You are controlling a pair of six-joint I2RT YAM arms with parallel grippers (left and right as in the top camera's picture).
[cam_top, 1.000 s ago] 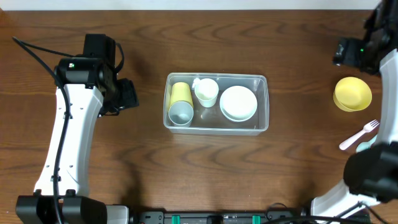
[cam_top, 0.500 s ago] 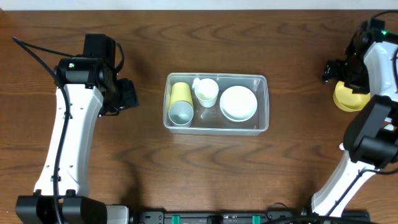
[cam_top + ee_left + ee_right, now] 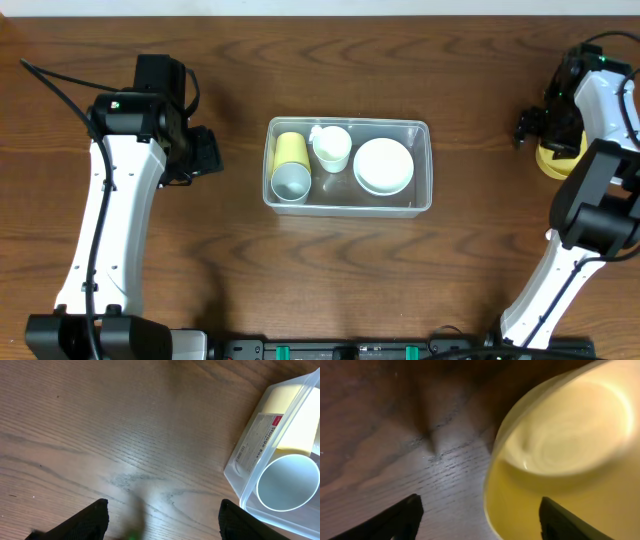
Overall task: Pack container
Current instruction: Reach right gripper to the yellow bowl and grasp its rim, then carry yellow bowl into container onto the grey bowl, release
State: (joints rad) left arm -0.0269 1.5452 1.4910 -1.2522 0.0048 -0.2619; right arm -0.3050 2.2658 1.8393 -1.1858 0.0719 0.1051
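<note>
Sitting mid-surface point(image 3: 300, 270), the one container point(image 3: 346, 208) holds three cups and one white bowl point(image 3: 384, 165): the grey cup point(image 3: 291, 182) nearest, the yellow cup point(image 3: 290, 149) lying behind it, the white cup point(image 3: 332, 148) alongside. The left pincer point(image 3: 163, 505) hangs spread over bare wood, just left of it. Far right, the right pincer point(image 3: 480, 502) stands spread, straddling the rim of one yellow bowl point(image 3: 565, 445).
</note>
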